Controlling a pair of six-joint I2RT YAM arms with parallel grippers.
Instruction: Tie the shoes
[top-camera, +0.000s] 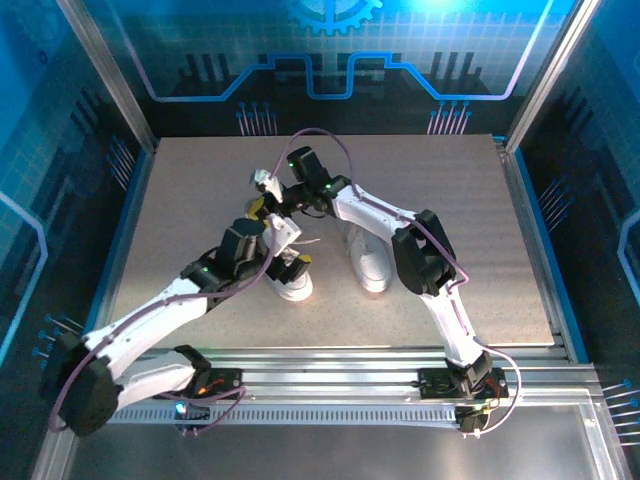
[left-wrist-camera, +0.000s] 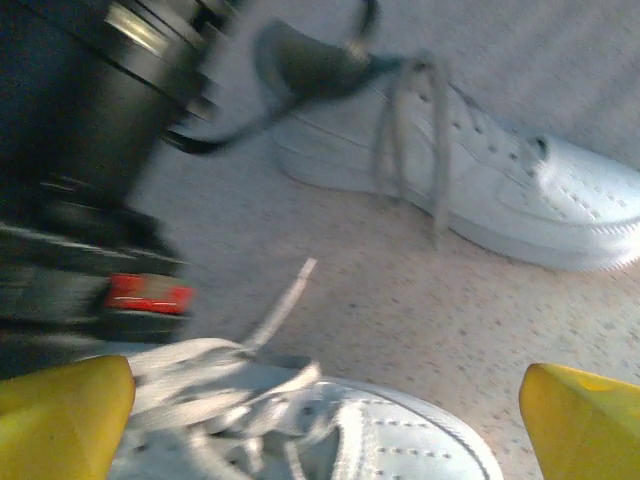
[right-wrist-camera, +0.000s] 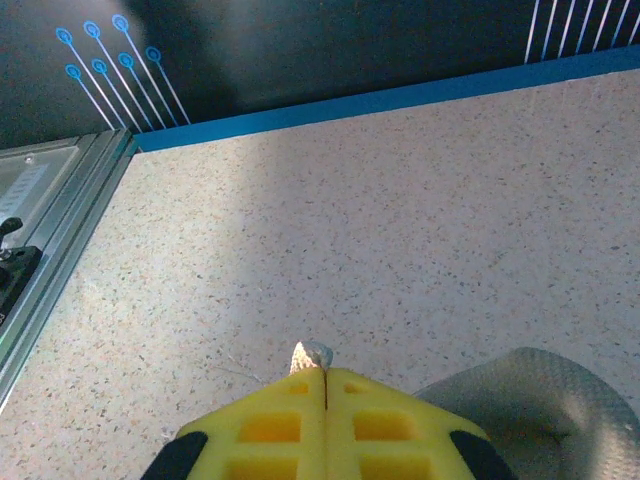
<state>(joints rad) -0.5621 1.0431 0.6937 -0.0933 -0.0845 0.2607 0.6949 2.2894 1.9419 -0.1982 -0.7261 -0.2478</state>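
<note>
Speckled beige surface (top-camera: 470, 200) inside a blue-lit enclosure, shown from above and from both wrists. Two white shoes lie side by side near the middle of the surface. Their long axes run far-to-near and their toes point toward the arm bases.

Left shoe (top-camera: 297, 288): largely covered by the left arm, with the toe cap showing. Right shoe (top-camera: 370, 262): just beside it, with its heel end under the right arm, which reaches across toward the far end of the left shoe.

Left wrist view: the yellow left fingers (left-wrist-camera: 62, 415) stand wide apart and hold nothing. They flank the laced part of the left shoe (left-wrist-camera: 400, 440), and a loose lace end (left-wrist-camera: 285, 300) lies flat on the surface just beyond it. Farther off, the right shoe (left-wrist-camera: 540, 190) lies crosswise in this view with its toe to the right. Its laces (left-wrist-camera: 410, 130) rise in a loop toward a blurred dark part.

Right wrist view: the right fingers (right-wrist-camera: 380, 420) are pressed together on a whitish lace tip (right-wrist-camera: 311, 354). Which shoe that lace belongs to cannot be told. A grey rounded shape (right-wrist-camera: 530, 400) lies beside the fingers; what it is remains unclear.
</note>
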